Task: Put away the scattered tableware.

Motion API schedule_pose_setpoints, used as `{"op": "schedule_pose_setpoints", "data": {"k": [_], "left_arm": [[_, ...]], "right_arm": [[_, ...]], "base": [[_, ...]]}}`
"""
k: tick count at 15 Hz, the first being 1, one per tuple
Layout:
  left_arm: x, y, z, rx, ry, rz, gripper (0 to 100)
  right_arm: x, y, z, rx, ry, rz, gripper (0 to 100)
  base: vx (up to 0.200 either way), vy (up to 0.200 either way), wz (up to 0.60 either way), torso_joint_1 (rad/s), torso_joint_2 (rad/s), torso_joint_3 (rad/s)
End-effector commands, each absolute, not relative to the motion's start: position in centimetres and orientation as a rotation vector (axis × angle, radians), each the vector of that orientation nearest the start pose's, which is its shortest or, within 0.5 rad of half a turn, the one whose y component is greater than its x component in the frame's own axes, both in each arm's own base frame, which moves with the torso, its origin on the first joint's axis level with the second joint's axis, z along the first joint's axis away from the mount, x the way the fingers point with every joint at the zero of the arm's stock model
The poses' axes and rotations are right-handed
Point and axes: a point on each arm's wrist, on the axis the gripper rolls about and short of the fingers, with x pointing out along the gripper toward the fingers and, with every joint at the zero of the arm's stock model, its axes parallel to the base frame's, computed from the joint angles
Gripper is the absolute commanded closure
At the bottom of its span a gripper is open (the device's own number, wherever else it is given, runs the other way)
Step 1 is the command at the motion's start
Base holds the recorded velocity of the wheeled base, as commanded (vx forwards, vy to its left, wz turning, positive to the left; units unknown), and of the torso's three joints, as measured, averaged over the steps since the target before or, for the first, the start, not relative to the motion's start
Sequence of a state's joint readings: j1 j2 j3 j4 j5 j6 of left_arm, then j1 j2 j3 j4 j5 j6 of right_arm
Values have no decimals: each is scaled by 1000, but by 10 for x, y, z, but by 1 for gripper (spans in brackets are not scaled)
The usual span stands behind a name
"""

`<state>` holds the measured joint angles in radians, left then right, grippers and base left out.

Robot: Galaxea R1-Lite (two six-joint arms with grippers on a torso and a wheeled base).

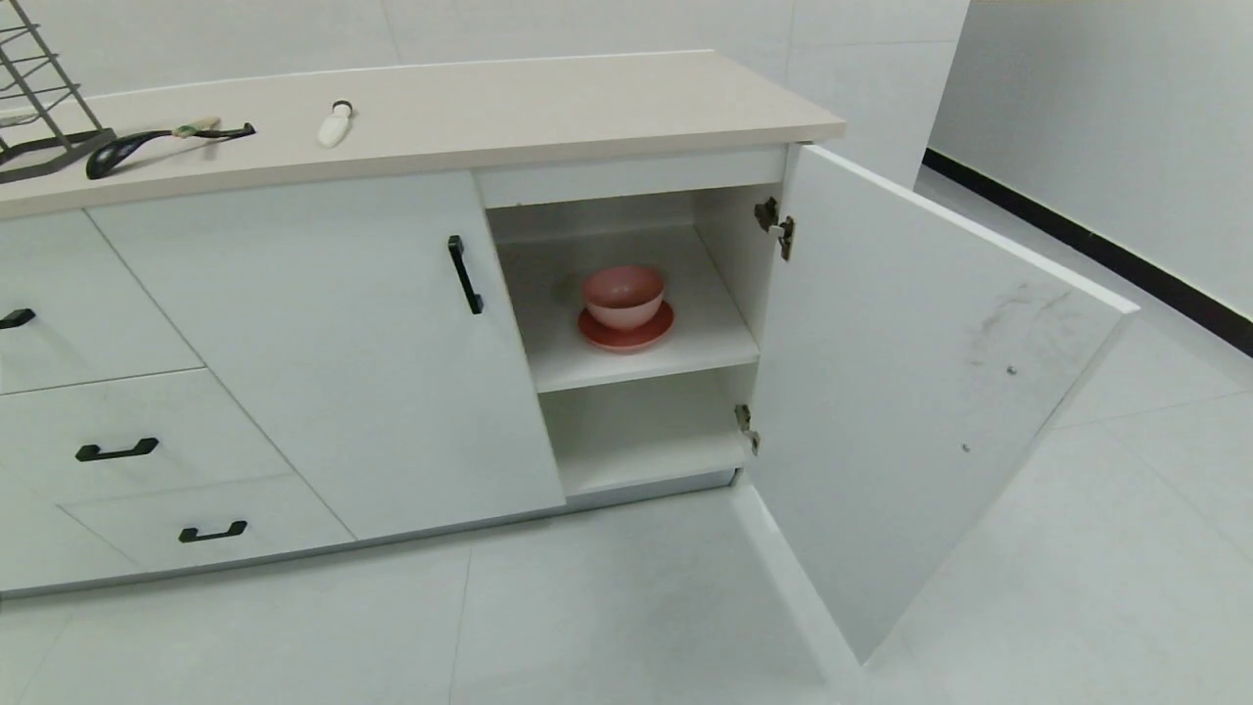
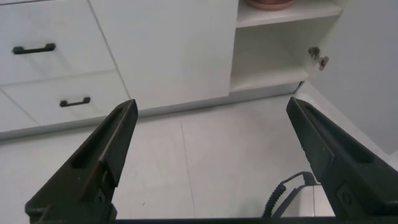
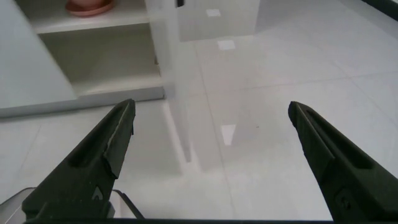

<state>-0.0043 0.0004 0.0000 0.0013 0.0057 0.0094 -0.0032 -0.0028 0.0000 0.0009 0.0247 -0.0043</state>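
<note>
- Left claw [image 2: 211, 103] fingers spread wide with nothing between them, above the floor in front of the cabinet; right claw [image 3: 210, 104] likewise apart and empty, near the open door [image 1: 910, 392].
- Bowl [image 1: 624, 292] sits on a plate [image 1: 626, 340] on the upper shelf [image 1: 685, 357], so that pair looks put away.
- Left on the counter [image 1: 548, 98]: a black spoon [image 1: 122, 147], a slim utensil [image 1: 210, 128] touching or just beside it, and a white tool [image 1: 335, 124] apart from both; a rack [image 1: 49, 147] stands beside the spoon.
- Risk: these pieces lie flat and thin, so a pinch may slip or push one along the counter.
- Risk: spoon and slim utensil lie so close that closing on one may drag the other.
- Risk: the door juts far out; an arm swinging past could strike it.
- Risk: anything added to the shelf carelessly could nudge the bowl off its plate.
</note>
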Motion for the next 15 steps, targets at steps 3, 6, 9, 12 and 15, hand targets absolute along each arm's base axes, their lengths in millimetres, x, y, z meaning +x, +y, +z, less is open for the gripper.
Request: {"op": "schedule_pose_setpoints", "data": {"k": [3, 6, 9, 12, 15], "left_arm": [[-23, 0, 75, 11, 2, 3, 0], [-23, 0, 75, 15, 2, 2, 0], [-23, 0, 76, 32, 0, 3, 0], [-23, 0, 75, 31, 2, 2, 0], [-23, 0, 75, 31, 2, 2, 0]], "right_arm": [[-23, 1, 75, -5, 0, 23, 0], [-23, 1, 75, -5, 0, 23, 0], [-23, 1, 75, -6, 1, 23, 0], [-23, 1, 75, -8, 0, 23, 0], [-23, 1, 75, -6, 1, 23, 0]], "base": [[200, -200, 0, 2, 2, 4], [67, -67, 0, -1, 1, 1], [-133, 0, 0, 6, 6, 0], [-200, 0, 0, 2, 2, -2], [-200, 0, 0, 1, 2, 6]]}}
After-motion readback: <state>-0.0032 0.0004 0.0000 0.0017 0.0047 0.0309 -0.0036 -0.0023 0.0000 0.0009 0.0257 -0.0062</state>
